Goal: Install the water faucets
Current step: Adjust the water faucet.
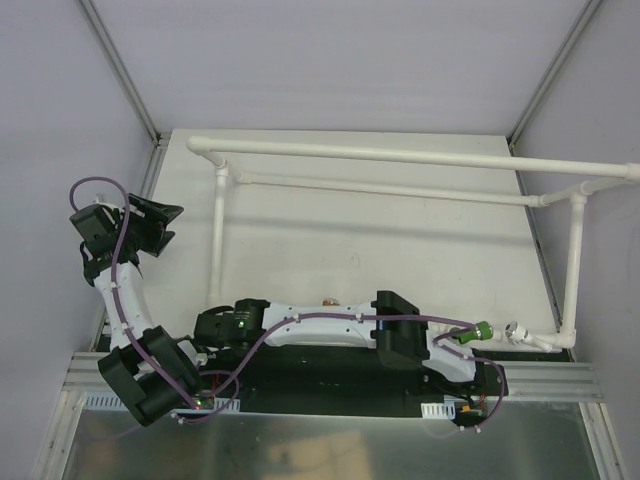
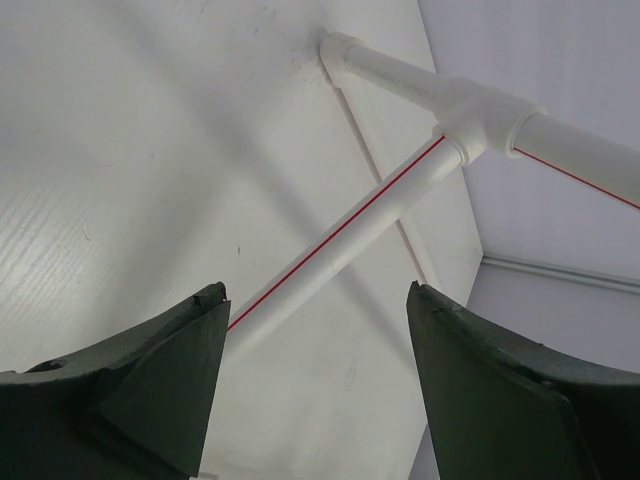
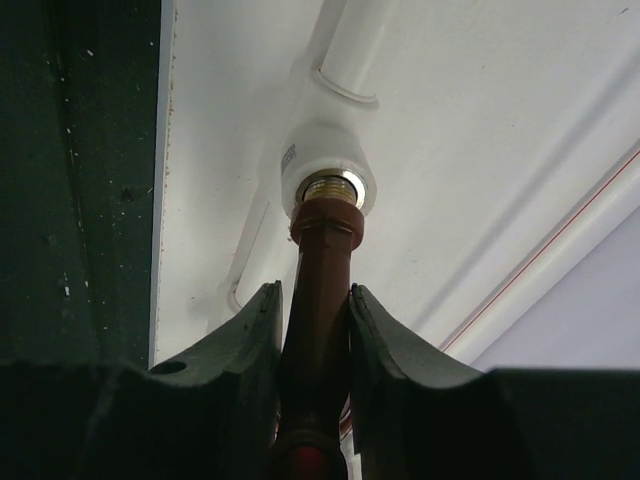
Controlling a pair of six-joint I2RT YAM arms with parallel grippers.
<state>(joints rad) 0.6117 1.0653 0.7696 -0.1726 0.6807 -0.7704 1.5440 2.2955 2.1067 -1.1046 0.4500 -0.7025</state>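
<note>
Right fingers: nearest my right wrist lens, the two dark fingers (image 3: 262, 325) of the right gripper (image 3: 314, 300) fill the bottom of the view, pinched narrow.
Right grip: I have the brown faucet (image 3: 326, 240) clamped between them, its body running straight up out of the jaws.
Faucet tip: its far end meets the brass ring (image 3: 333, 187) in the mouth of a white fitting (image 3: 320, 155). I cannot tell how far in it sits.
Fitting: part of the PVC frame (image 1: 400, 157), with a white tube leaving it toward the top of the view.
Left hand: on my left wrist view the left gripper (image 2: 315, 305) stands wide apart with nothing between its fingers (image 2: 190, 370).
Past the left hand: a white pipe (image 2: 350, 232) with a thin red line runs diagonally over the table (image 2: 120, 150) up to a tee joint (image 2: 478, 120), apart from the fingers.
Left arm: from overhead, the left arm (image 1: 120, 290) is raised at the table's left edge, its hand near the frame's left upright but not touching it.
Right arm: the right arm (image 1: 330, 325) lies stretched leftward along the near edge, its wrist end at the foot of that upright. The brown faucet is hidden from above.
Green faucet: the green faucet (image 1: 482, 329) sits at the near right, just beside the frame's near-right end. I cannot tell whether it is screwed in.
Unclear item: a small brownish thing (image 1: 327, 298) shows just behind the right arm, too small for me to name.
</note>
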